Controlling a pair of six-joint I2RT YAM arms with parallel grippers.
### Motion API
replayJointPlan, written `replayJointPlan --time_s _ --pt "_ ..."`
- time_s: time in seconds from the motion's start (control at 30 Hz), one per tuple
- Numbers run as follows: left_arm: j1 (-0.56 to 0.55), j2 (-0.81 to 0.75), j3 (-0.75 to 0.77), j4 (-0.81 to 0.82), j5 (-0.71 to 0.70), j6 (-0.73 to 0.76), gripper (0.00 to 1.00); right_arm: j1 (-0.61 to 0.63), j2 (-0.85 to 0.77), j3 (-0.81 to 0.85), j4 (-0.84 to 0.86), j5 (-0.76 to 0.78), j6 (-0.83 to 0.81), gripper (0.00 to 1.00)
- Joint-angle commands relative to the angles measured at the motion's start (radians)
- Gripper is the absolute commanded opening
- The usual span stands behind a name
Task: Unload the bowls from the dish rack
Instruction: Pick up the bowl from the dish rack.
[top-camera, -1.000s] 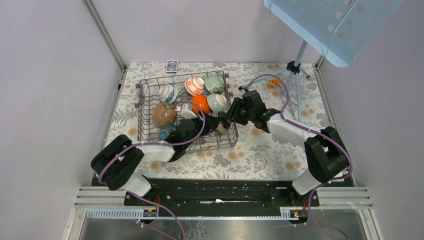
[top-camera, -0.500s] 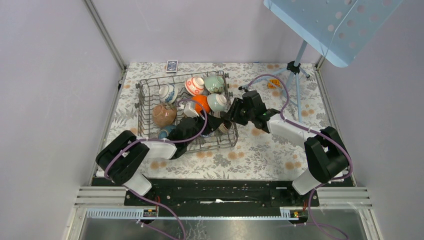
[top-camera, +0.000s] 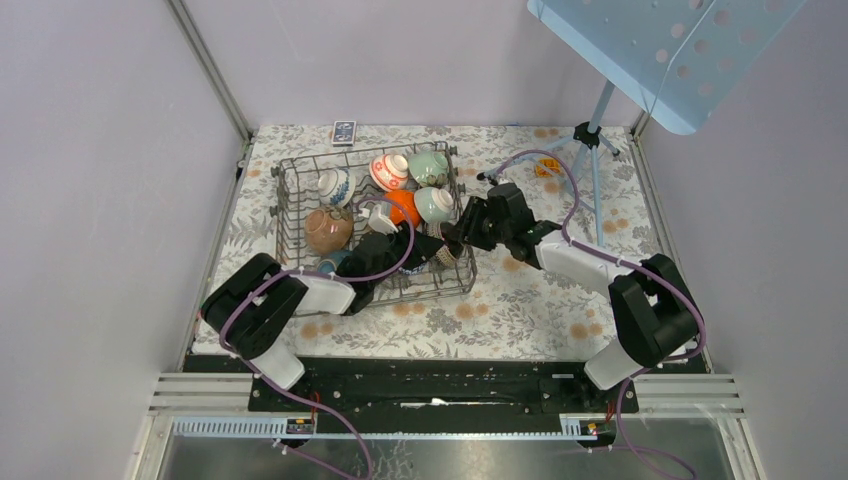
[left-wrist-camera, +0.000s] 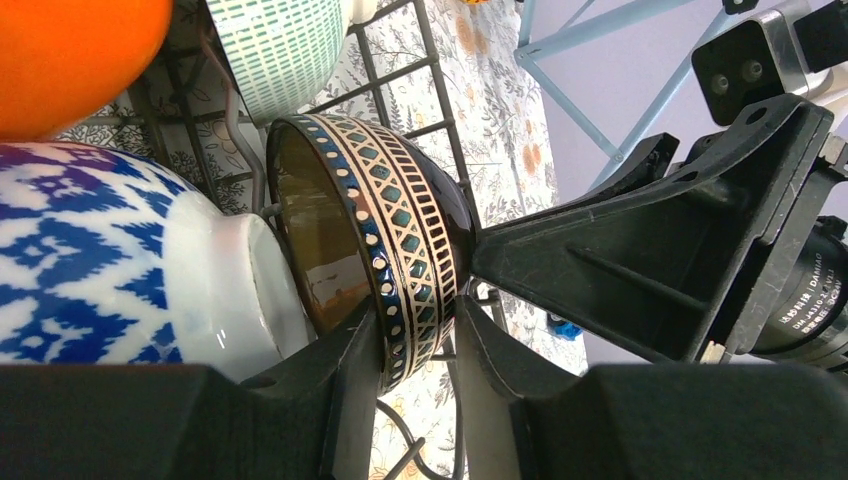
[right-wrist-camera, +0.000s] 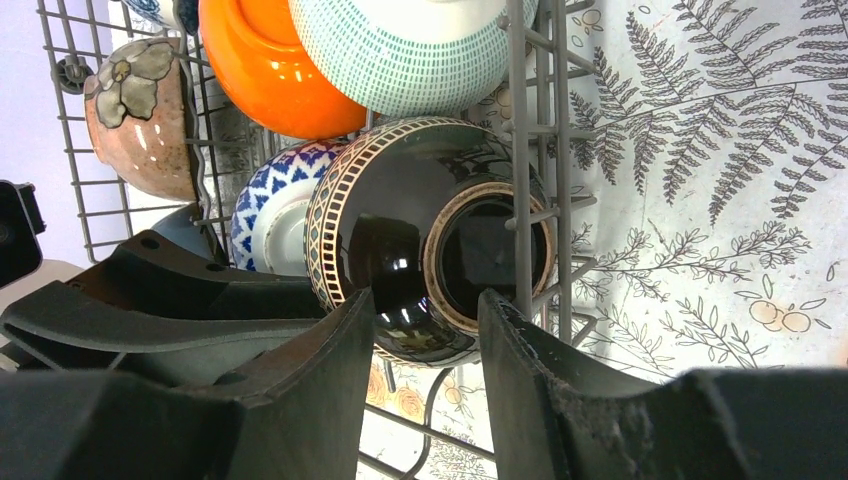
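Dark glazed bowl (right-wrist-camera: 395, 215) with a patterned band stands on edge in the near right corner of the dish rack (top-camera: 285, 225), which sits on the table (top-camera: 560, 300). A blue-and-white bowl (right-wrist-camera: 265, 215) lies just beside it. Left tool (left-wrist-camera: 418, 335) is clamped on its rim, one finger inside, one outside. Right tool (right-wrist-camera: 422, 305) has its fingers apart, tips at the bowl's underside.

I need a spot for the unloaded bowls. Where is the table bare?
The strip of table between the dish rack and the arm bases is bare, and so is the patch between the right arm and the tripod. Crowded: the rack's near right corner, around the dark bowl.
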Motion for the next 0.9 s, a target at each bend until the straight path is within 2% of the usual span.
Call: replayJointPlan --time_s 0.0,0.43,0.67,0.87 --pt "0.002 0.017 0.029 0.154 0.051 -0.008 0.35 -0.003 -0.04 -0.024 0.043 -0.035 -0.024 0.49" --pt "0.005 0.075 0.008 0.323 0.1 -0.01 0.21 -0.008 -0.057 -0.053 0.073 -0.069 -0.032 0.49" --pt "0.011 0.097 0.005 0.361 0.122 -0.011 0.01 -0.01 -0.069 -0.054 0.075 -0.075 -0.034 0.5" --pt "0.017 0.097 -0.011 0.389 0.126 -0.015 0.0 -0.013 -0.08 -0.052 0.069 -0.077 -0.038 0.5"
